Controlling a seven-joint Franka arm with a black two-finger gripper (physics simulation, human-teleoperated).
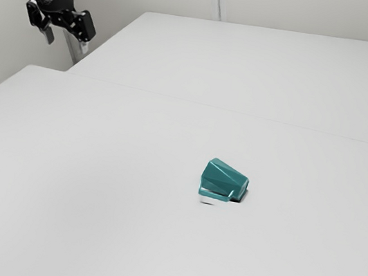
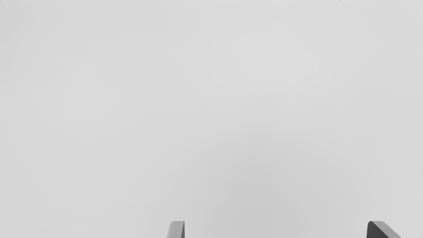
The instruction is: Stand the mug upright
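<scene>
"Teal mug (image 1: 225, 179), on its side on the pale table (image 1: 90, 200). Handle (image 1: 215, 195) low along the flank (which end is the mouth, I can't swear to)."

"And your hand?" asks the note-taker.

"My gripper (image 1: 66, 42) hangs high, toward the exterior view's left, well apart from the mug. Fingers (image 2: 176, 229) spread wide, nothing between them. Wrist view: pale surface beyond the tips."

"Which step, then?"

"The approach, I'd judge. Mug down, hand free and away from it: there's a reach and a grasp to make before any righting."

"What does the next move ask?"

"Travel toward the exterior view's right, over the mug, jaws kept apart. Then a wrist turn so the fingers straddle the body, and a slow descent. I'd want a firm pinch clear of the handle (it could foul one finger, or prop the mug crooked)."

"And after the pinch?"

"A small lift, then a tilt of the hand until the base faces down. Set it flat, let go gently."

"Worries?"

"Rolling, mostly. The sides look slanted and slick; a lopsided touch might swing it round. Closing too near one end could let it slip as I tip it (smooth walls, by my guess)."
</scene>
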